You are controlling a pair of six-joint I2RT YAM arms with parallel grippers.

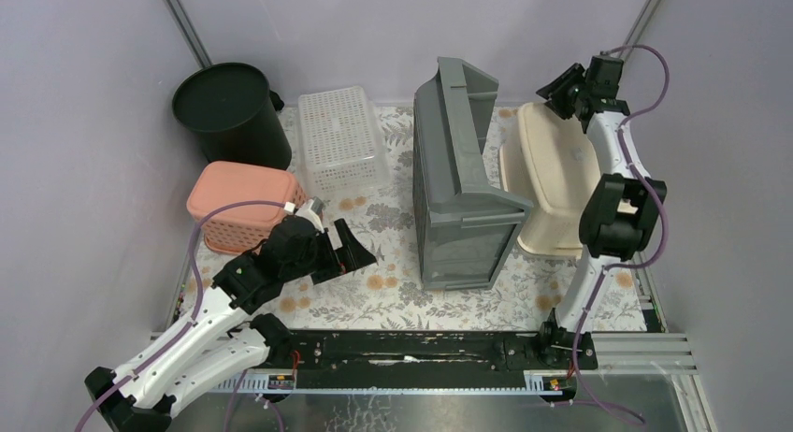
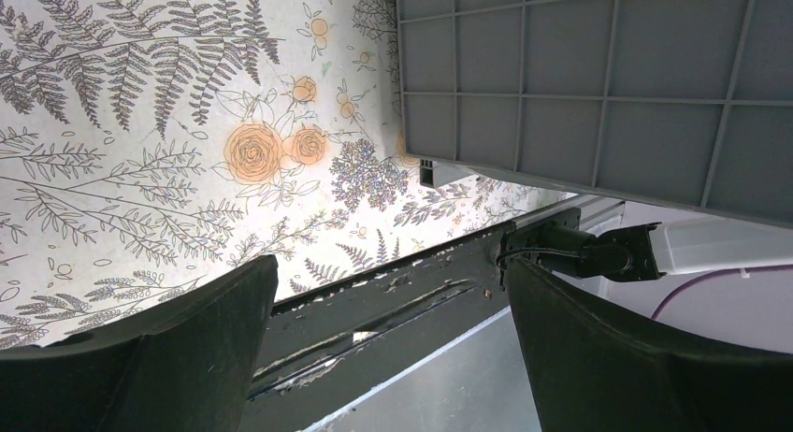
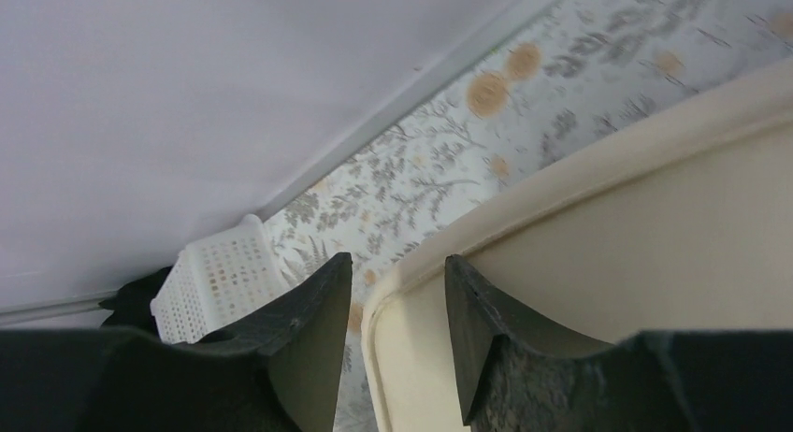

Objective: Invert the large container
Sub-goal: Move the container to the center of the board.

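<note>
From the top external camera, the cream tub [image 1: 547, 184] sits on the floral-covered bench [image 1: 374, 292] at the right. Its mouth faces down and its long axis runs from the near edge toward the back wall. Its left side is pressed against a grey crate [image 1: 454, 170]. The crate lies on its side with its long axis also near-to-far and its open face toward the tub. The right gripper [image 1: 554, 97] reaches down onto the tub's far end. The left gripper [image 1: 353, 250] hangs released near the front, well apart from the crate. To the left stand a pink basket [image 1: 243, 203], a white basket [image 1: 341, 137] and a black bucket [image 1: 229, 109].

In the left wrist view, the left gripper [image 2: 391, 268] is spread wide over the bench [image 2: 140, 123] and grasps nothing. The crate's gridded base [image 2: 580, 77] fills the upper right.

In the right wrist view, the right gripper [image 3: 397, 264] straddles the edge of the tub's base, one finger on each side. From this close angle I cannot tell whether the pads are pressing on the edge or just flanking it. The white basket [image 3: 224, 273] and black bucket [image 3: 140, 296] show beyond.
</note>
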